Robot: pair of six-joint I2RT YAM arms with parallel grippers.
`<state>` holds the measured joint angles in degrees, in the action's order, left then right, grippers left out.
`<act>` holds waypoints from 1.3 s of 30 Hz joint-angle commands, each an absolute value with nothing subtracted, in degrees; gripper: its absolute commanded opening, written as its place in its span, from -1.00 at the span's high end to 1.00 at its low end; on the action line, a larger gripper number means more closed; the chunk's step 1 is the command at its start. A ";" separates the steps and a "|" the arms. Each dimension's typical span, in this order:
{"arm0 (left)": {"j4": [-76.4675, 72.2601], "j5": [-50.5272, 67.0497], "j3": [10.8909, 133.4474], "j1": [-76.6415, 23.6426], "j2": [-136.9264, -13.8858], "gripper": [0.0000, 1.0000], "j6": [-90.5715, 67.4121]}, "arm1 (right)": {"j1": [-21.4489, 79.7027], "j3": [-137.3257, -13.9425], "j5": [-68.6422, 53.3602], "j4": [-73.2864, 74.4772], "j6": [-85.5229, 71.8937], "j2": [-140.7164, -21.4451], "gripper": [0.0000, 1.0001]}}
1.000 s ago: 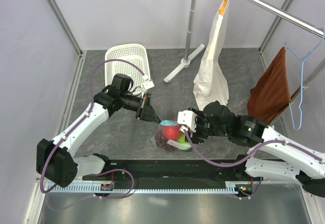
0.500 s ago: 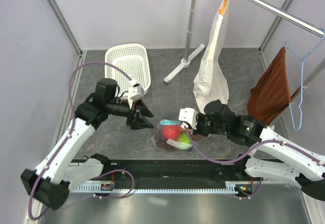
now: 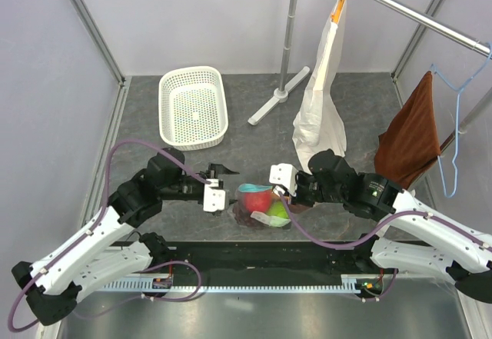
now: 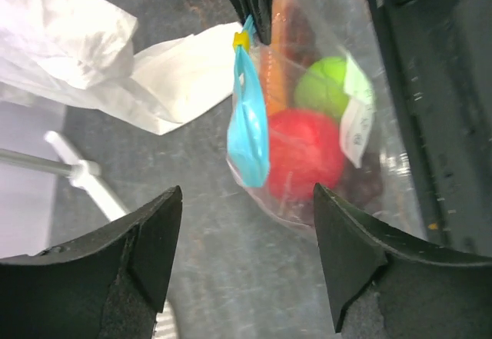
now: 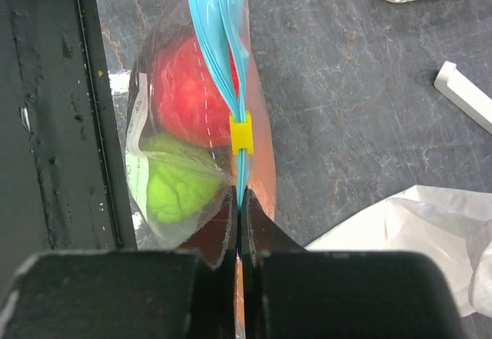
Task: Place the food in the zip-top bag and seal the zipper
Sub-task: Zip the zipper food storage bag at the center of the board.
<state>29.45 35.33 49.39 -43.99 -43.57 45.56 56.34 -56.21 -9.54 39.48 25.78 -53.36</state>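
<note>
Since last frame, left gripper [image 3: 217,198] turns beside bag [image 3: 257,204], jaws spread; my right gripper [image 5: 240,201] clamps zipper [image 5: 219,39]. Food [image 5: 188,85] inside; sealing, I judge, remains.

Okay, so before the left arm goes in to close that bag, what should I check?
1. The apple and green fruit are inside the bag: ok.
2. The right end effector is shut on the zipper beside the yellow slider: ok.
3. The left end effector is open, facing the bag, not touching: ok.
4. The zipper is closed along its whole length: not ok, strips part beyond the slider.
5. Whether the small dark ball is inside: cannot tell.
</note>
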 commanded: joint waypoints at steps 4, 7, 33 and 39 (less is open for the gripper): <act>21.80 25.67 48.87 -48.33 -45.44 -0.33 56.16 | 56.16 -59.24 -12.04 36.47 27.24 -52.65 1.00; 20.66 23.47 48.87 -50.53 -46.76 -0.21 56.95 | 56.25 -59.33 -12.48 36.74 27.42 -52.65 1.00; 53.96 42.44 72.86 -38.85 -59.67 0.96 28.92 | 56.16 -57.92 -3.60 38.15 40.07 -50.89 1.00; 57.39 47.54 74.79 -36.65 -63.98 0.96 22.86 | 56.07 -60.02 -3.60 36.83 39.38 -52.38 1.00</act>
<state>50.09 42.92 71.72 -38.39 -62.52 29.28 56.51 -56.47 -7.57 34.70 38.41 -52.29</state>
